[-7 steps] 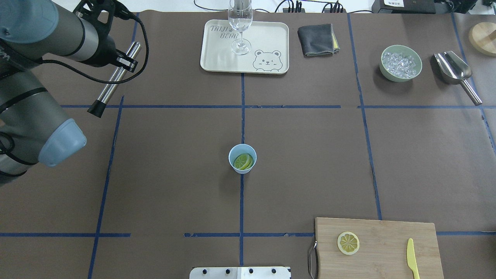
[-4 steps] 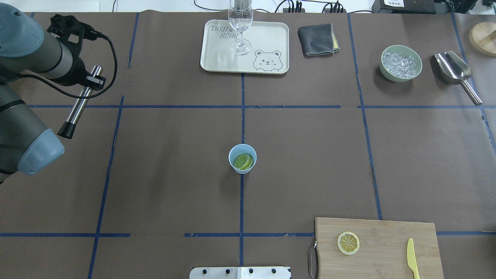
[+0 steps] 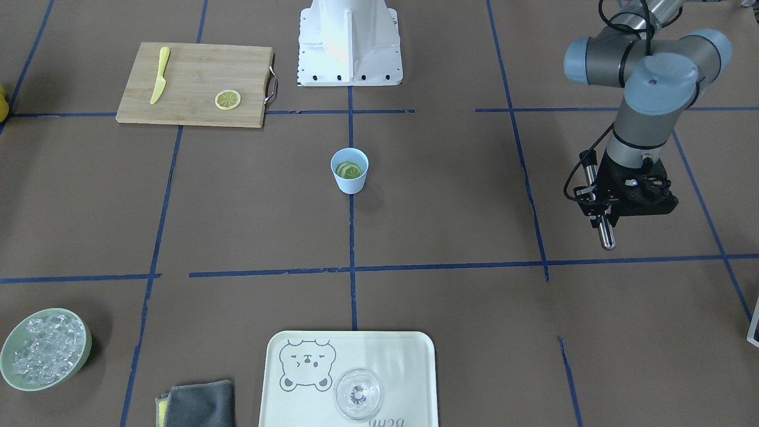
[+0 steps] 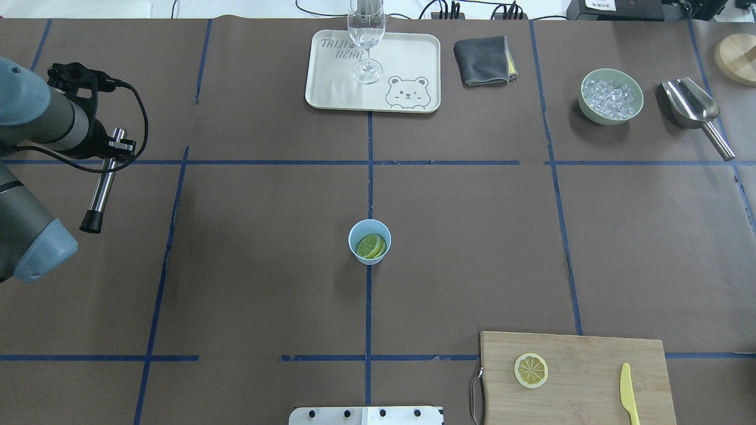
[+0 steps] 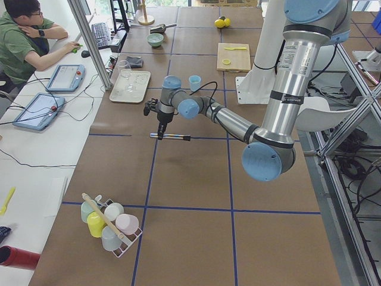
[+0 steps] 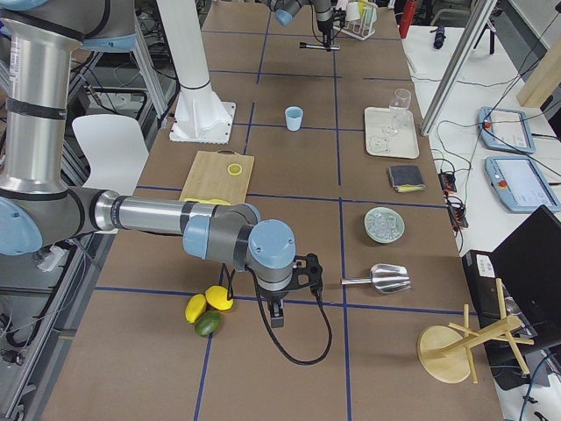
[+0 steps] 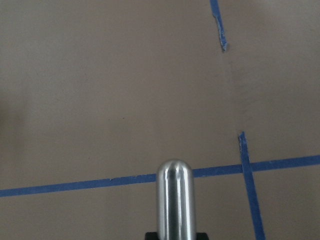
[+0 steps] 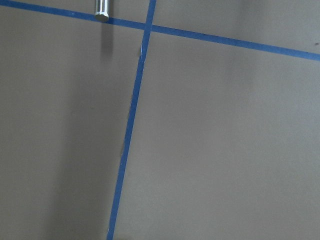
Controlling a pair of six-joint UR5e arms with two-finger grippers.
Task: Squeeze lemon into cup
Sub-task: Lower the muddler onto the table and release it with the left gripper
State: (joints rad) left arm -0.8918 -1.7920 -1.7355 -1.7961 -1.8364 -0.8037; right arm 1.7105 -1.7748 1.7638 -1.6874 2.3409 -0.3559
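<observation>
1. Left gripper [image 4: 116, 147], at the left edge of the overhead view: jaws clamped tight on a steel rod [image 4: 101, 189].
2. Right gripper [image 6: 277, 309]: can't tell how its jaws stand.
3. Cup [image 4: 368, 225] sits mid-frame, with lime slices [image 4: 371, 246] inside.

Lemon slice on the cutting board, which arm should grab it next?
Right, probably. The lemon slice and cutting board lie on the robot's right side; the left claw is far off, holding a metal rod.
</observation>
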